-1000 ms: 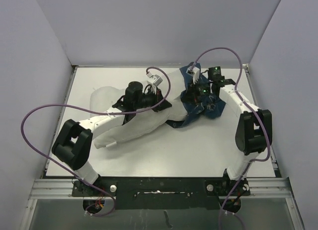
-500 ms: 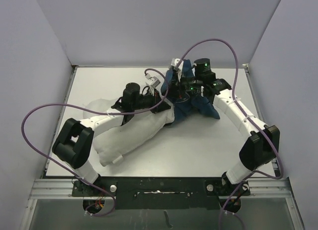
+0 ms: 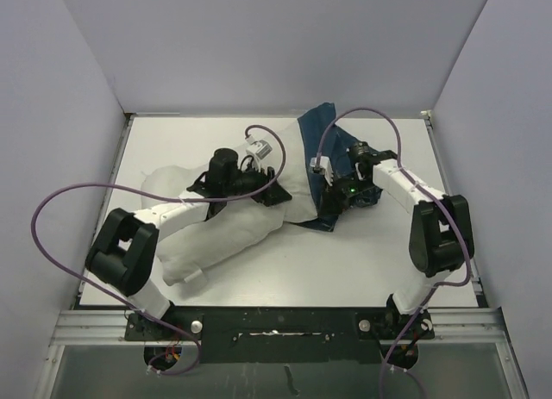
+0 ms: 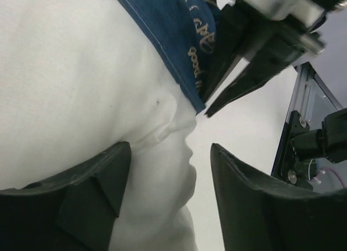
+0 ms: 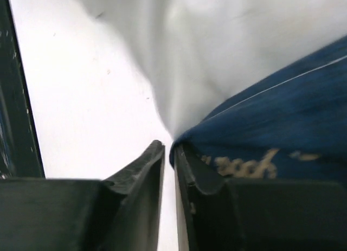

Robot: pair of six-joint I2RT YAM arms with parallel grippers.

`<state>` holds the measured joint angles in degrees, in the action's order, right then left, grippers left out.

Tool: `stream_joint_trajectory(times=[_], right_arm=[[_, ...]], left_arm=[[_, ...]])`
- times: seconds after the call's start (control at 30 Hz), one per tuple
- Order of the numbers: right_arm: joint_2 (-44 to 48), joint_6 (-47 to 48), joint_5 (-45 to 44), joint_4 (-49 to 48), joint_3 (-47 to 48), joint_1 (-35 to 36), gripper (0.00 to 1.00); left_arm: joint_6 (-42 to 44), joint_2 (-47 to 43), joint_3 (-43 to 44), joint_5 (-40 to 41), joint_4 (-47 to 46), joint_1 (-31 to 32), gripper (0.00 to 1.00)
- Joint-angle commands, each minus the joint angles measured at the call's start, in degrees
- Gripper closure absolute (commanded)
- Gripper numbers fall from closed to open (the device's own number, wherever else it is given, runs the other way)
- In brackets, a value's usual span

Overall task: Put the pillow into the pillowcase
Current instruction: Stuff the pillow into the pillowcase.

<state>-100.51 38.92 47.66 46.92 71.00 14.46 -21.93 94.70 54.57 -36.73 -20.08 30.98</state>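
Stretching diagonally over the pillow point(image 3: 220, 235) at centre-left of the bench point(image 3: 371, 257), the left gripper point(image 4: 171, 153) hangs with jaws apart and empty, while the bent right gripper point(image 5: 169, 146) is opening slightly at the pillowcase point(image 3: 321, 127) hem at the pillow's right end.

White table point(image 3: 345, 261) enclosed by 3 grey walls point(image 3: 276, 46).

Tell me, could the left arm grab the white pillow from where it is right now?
Probably yes. The left gripper stands open right over the pillow, with nothing between them; the pillowcase edge lies just beyond its fingertips.
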Motion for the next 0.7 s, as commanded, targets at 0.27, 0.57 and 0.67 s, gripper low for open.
stream_joint_trajectory(times=[0.27,0.57,0.67], right_arm=[[5.06,2.50,2.59,-6.48,18.37,-4.19,0.17],[-15.78,-25.06,-17.09,-16.73,42.14,2.96,0.02],[-18.51,-30.44,-24.26,-17.65,44.27,4.49,0.02]], left_arm=[[-5.07,-14.33,9.52,1.27,18.49,-15.87,0.30],[6.05,5.02,36.45,20.60,49.77,-16.93,0.26],[7.28,9.40,41.41,23.24,52.59,-16.83,0.24]])
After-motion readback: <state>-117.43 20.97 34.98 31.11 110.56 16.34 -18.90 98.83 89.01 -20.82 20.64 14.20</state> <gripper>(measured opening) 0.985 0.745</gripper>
